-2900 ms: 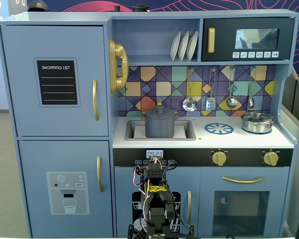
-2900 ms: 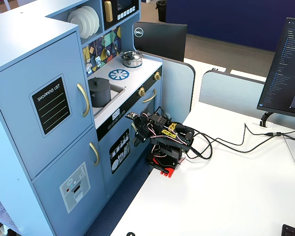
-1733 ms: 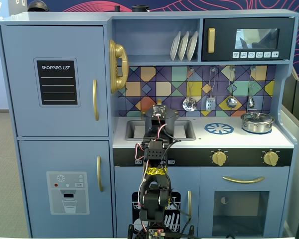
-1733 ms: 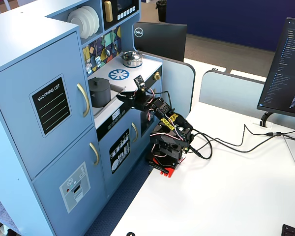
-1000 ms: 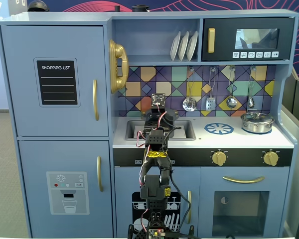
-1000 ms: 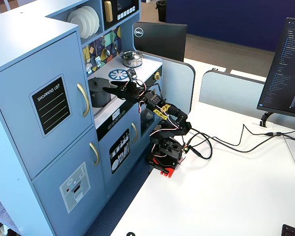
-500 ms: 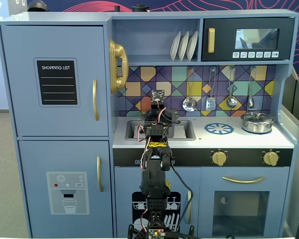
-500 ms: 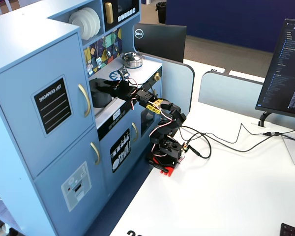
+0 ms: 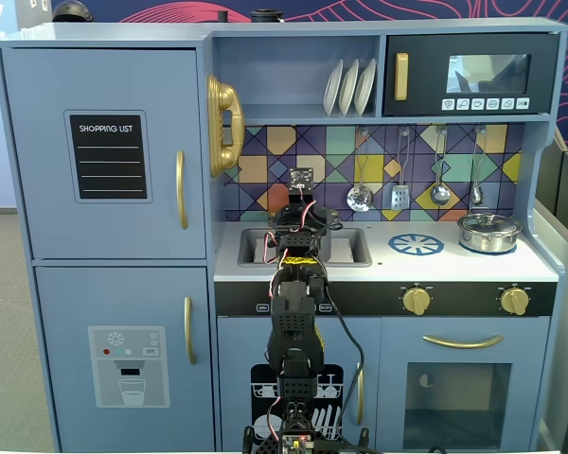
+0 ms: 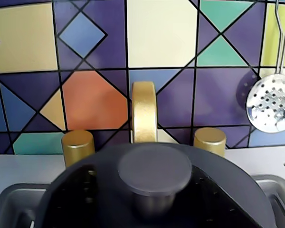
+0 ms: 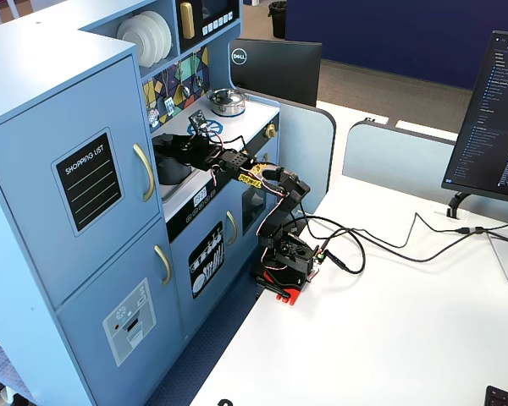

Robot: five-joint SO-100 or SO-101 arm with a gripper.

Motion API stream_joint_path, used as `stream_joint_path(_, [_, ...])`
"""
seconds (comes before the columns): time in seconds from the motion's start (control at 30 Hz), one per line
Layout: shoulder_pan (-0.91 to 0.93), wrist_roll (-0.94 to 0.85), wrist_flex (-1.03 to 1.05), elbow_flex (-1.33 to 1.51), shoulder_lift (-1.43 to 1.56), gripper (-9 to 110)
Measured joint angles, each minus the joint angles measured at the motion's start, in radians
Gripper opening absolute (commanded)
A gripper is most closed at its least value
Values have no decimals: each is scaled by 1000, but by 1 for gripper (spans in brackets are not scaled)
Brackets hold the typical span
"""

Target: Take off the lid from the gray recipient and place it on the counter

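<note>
Directly below and ahead of the jaws, over the sink basin [image 9: 341, 248]: the lid [image 10: 152, 190], dark gray matte, flat, round, with a central knob [image 10: 154, 173]. It is judged to sit on the gray recipient [image 11: 174, 166], which is largely hidden by the arm [image 9: 293, 322].

Gripper [image 9: 298, 219]: extended over the sink; whether the jaws are spread or clenched cannot be told, since the fingertips are out of sight in every view.

Behind the lid: a gold faucet [image 10: 143, 111] and two gold taps.

Counter [image 9: 388, 267]: bare white surface lies to the right of the jaws in a fixed view, before the blue burner ring [image 9: 416, 245].

Handling note: the knob is best centred between the jaws before closing, then raised straight up so the faucet is cleared.
</note>
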Motion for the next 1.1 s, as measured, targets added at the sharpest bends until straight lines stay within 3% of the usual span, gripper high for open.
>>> stream_joint_path(0.83, [-29, -57, 31, -75, 38, 0])
stream_joint_path(1.1, [91, -57, 55, -98, 78, 0])
